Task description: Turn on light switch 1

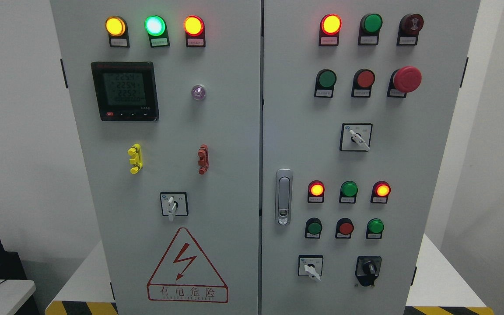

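Control cabinet (243, 175) ahead; neither of our hands in view.
Labels unreadable: we risk pressing the wrong green push button (326, 78).

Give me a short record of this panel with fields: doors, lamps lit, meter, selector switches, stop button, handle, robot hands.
doors: left door, right door, both shut
lamps lit, left door: yellow, green, orange-red
lamps lit, right door: top red, two lower red
meter: digital display, on, digits blurred
selector switches: one on left door, two white on right door, one black knob
stop button: red mushroom
handle: on right door's left edge
robot hands: none in view
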You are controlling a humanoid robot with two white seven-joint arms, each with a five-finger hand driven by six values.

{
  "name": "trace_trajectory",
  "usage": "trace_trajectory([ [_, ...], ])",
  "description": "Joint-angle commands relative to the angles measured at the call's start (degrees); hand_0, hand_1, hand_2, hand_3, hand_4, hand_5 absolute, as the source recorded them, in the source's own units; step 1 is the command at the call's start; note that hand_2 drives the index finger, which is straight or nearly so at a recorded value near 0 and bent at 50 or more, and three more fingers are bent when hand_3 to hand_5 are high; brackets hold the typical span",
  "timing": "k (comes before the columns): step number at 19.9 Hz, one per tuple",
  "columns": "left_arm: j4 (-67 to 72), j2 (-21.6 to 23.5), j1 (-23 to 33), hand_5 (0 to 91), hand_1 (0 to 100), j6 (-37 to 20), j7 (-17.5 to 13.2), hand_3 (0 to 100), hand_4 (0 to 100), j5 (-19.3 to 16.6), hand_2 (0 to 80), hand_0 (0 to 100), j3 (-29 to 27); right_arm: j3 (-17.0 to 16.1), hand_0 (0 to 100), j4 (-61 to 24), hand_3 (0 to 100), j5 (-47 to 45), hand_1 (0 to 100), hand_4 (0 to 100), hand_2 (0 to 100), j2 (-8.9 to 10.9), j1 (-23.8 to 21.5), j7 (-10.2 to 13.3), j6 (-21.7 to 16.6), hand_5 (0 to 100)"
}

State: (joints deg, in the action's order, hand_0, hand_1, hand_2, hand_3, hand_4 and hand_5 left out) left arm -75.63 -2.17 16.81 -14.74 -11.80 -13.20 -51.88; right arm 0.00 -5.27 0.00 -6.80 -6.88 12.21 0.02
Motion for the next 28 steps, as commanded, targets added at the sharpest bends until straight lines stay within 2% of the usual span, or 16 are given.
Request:
trace_trajectory([
  [1, -24.4, -0.1, -0.3, 27.9, 20, -1.6, -2.4, 53, 62, 0.7, 29.1, 36, -2.8, 1.3, 12, 0.0, 0, 0.3, 39, 0, 0, 0.03, 0.0, 0.0, 0.0, 0],
  [4, -26.9, -0.1, -0.8, 29.6, 19, -5.8, -2.1, 56, 63, 0.7, 32.4, 36, -1.8, 1.3, 12, 0.0, 0, 0.3, 39, 0, 0, 0.03, -0.1, 0.0, 0.0, 0],
  [8, -30.4, -0.5, -2.7, 30.6, 19, -6.5, -2.2, 59, 64, 0.5, 37.8, 36, 0.5, 1.3, 12, 0.0, 0, 0.3, 39, 0, 0, -0.06, -0.1, 0.0, 0.0, 0],
  [13, -35.4, 0.2, -3.3, 31.5, 20, -7.0, -2.2, 61, 65, 0.0, 41.0, 36, 8.1, 1.3, 12, 0.0, 0, 0.3, 39, 0, 0, 0.03, 0.0, 0.0, 0.0, 0],
  [17, -35.6, -0.1, -6.2, 32.8, 22, -7.0, -1.7, 62, 66, -0.2, 41.5, 35, 14.9, 1.3, 12, 0.0, 0, 0.3, 39, 0, 0, 0.03, 0.0, 0.0, 0.0, 0],
  [19, -35.6, -0.3, -7.2, 37.8, 24, -6.9, -1.1, 65, 69, -0.2, 43.3, 36, 18.0, 1.3, 12, 0.0, 0, 0.3, 39, 0, 0, 0.03, -0.1, 0.0, 0.0, 0],
  [24, -35.4, -0.4, -9.5, 62.2, 26, -6.4, 1.4, 68, 72, -0.2, 43.4, 36, 25.8, 1.3, 12, 0.0, 0, 0.3, 39, 0, 0, 0.03, 0.0, 0.0, 0.0, 0],
  [26, -35.4, -0.6, -10.1, 63.5, 28, -6.3, 2.2, 68, 73, -0.2, 43.1, 35, 29.0, 1.3, 12, 0.0, 0, 0.3, 39, 0, 0, -0.06, 0.0, -0.1, 0.0, 0],
  [28, -35.4, -0.6, -10.4, 63.9, 29, -5.8, 4.4, 68, 72, -0.2, 42.8, 33, 32.4, 1.3, 12, 0.0, 0, 0.3, 39, 0, 0, -0.06, 0.0, 0.0, 0.0, 0],
])
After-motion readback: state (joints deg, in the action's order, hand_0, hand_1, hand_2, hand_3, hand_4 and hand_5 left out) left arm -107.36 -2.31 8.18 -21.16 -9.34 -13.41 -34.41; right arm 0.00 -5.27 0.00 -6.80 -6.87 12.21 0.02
